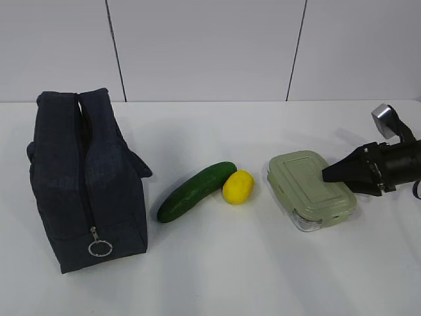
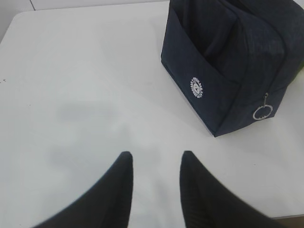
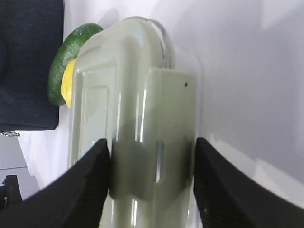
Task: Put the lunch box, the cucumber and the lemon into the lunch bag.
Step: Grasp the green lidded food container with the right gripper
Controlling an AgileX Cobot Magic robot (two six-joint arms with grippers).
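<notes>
White tabletop (image 1: pixel 263 276) is spreading out in front of a pale panelled wall (image 1: pixel 210 46), carrying all 4 task items. At the left, the lunch bag (image 1: pixel 82 178) is standing upright, its zipper running down the near end to a silver ring pull (image 1: pixel 100 248). The cucumber (image 1: pixel 196 191) is lying at a slant near the middle, and the lemon (image 1: pixel 238 187) is resting just beside its right tip, possibly touching it. Right of the lemon, the lunch box (image 1: pixel 309 189) is sitting flat with its sage-green lid on.

The right gripper (image 3: pixel 152 183) is reaching in from the right edge, its 2 fingers straddling the lunch box lid, the left finger (image 3: pixel 90 185) touching the lid's side; whether the grip is firm, I cannot tell. The left gripper (image 2: pixel 154 164) is hovering over bare tabletop with its fingers parted and nothing between them, the lunch bag ahead to its right.
</notes>
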